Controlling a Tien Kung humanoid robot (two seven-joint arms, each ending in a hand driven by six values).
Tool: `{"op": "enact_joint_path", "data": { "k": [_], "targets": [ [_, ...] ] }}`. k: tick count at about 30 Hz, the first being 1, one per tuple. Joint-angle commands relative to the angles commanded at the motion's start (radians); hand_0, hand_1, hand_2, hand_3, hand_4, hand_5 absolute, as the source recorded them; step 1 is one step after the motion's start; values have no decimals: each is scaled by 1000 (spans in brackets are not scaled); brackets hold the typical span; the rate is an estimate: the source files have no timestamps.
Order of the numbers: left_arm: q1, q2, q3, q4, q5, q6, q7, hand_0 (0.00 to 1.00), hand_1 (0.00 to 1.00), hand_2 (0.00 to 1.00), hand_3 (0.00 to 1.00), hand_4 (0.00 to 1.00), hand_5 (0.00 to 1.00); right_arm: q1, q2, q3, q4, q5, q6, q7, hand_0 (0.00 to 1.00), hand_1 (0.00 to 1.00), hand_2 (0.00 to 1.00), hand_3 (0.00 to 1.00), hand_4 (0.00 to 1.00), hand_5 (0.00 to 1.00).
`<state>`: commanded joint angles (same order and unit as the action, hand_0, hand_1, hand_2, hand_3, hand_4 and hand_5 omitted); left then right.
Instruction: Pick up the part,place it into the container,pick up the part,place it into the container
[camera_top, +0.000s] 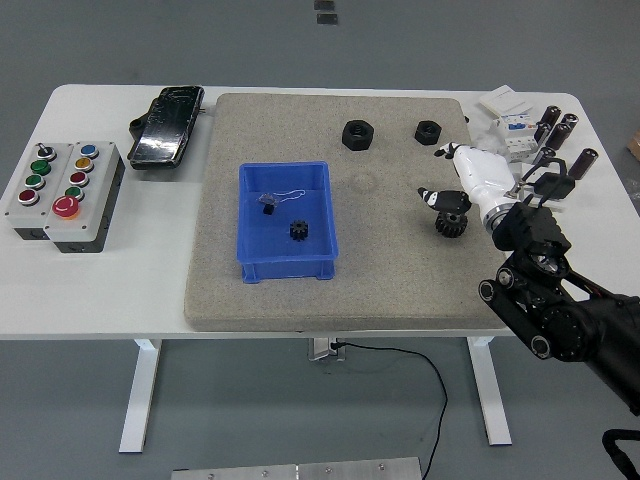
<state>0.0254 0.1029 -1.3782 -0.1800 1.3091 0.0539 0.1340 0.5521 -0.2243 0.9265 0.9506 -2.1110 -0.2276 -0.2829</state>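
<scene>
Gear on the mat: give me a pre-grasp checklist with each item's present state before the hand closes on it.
1. Right hand is over the gear on the mat: ok.
2. Hand is free to grasp, fingers spread and holding nothing: ok.
3. Gear stands clear of the two black nuts: ok.
4. Blue container has free floor beside the small gear already in it: ok.
5. Mat between gear and container is free of obstacles: ok.
6. Fingertips already touching the gear: not yet.
</scene>
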Motion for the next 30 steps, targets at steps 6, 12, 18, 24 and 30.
{"op": "enact_joint_path", "data": {
  "k": [6, 12, 18, 24, 30],
  "targets": [
    [-2, 0, 2, 0, 0, 0, -1, 676, 686, 647, 692, 715, 286, -24, -6, 9, -11, -8, 11, -9, 499, 712, 788, 794, 813, 505],
    [-2, 1, 1, 0, 2, 0, 0, 676, 685, 647, 692, 715, 286, -20, -13, -14, -47, 5, 18, -8, 500, 710, 789, 796, 812, 508],
    [-3, 1, 2, 0, 3, -1, 0, 676, 686, 647, 691, 715, 286, -19, -16, -33, -70, 18, 25, -10, 501, 709, 788, 789, 811, 523],
    [-3, 1, 2, 0, 5, -1, 0, 676, 685, 646, 691, 715, 285, -22, -12, -50, -67, 27, 26, -11, 499, 702, 783, 783, 814, 524],
    [-4, 0, 2, 0, 4, -1, 0, 676, 686, 646, 690, 714, 286, -29, -8, -73, -57, 32, 24, -11, 495, 698, 780, 781, 812, 514]
  ]
}}
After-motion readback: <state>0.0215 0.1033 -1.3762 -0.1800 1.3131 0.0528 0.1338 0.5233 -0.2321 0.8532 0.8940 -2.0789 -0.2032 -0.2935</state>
